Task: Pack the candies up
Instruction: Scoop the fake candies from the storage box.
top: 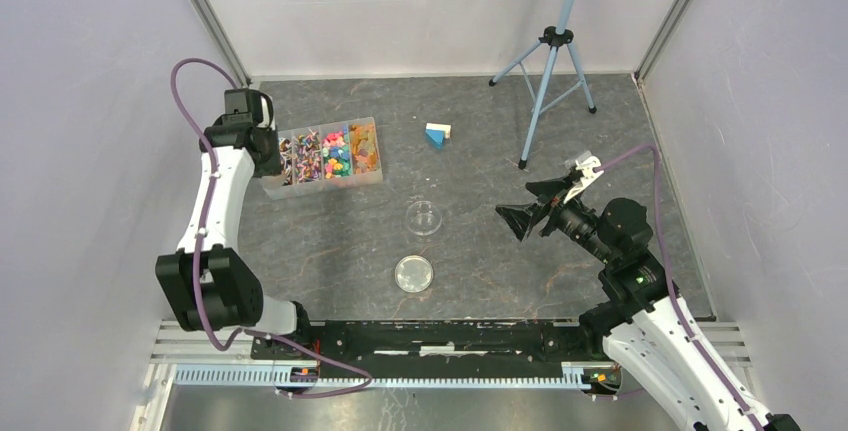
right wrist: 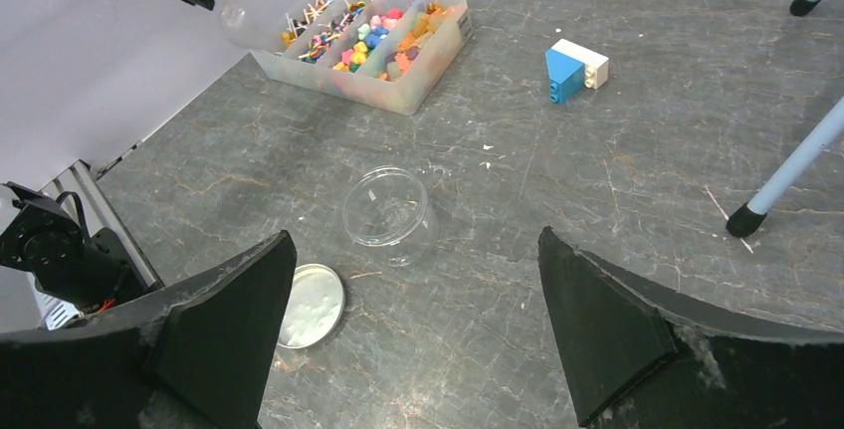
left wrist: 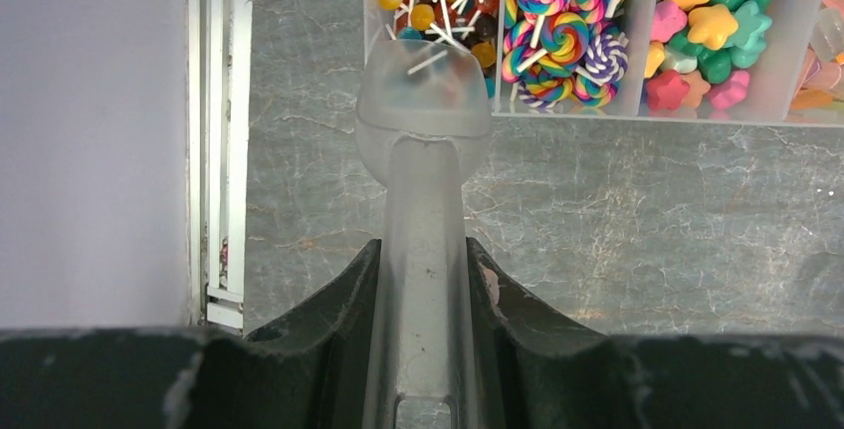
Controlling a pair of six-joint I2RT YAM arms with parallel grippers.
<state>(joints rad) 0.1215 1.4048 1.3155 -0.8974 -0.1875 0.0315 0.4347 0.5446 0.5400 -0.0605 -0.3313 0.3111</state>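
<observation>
Top: left gripper [top: 268, 147] sits at the left end of the divided box [top: 322, 181] of candies [top: 338, 152]; right gripper [top: 522, 215] is well apart, jaws spread.
Left wrist: the gripper clamps a frosted scoop [left wrist: 423, 120] — bowl straddling the leftmost compartment's near wall.
Right wrist: jar [right wrist: 389, 215] and lid [right wrist: 311, 305] on the tabletop [right wrist: 597, 150] — candies far beyond.

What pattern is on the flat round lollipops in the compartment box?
The lollipops carry rainbow spiral swirls, one purple-and-white; clearest in the left wrist view.

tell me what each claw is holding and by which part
Left claw: a translucent scoop, gripped by its handle. Right claw: open, holding nothing.
</observation>
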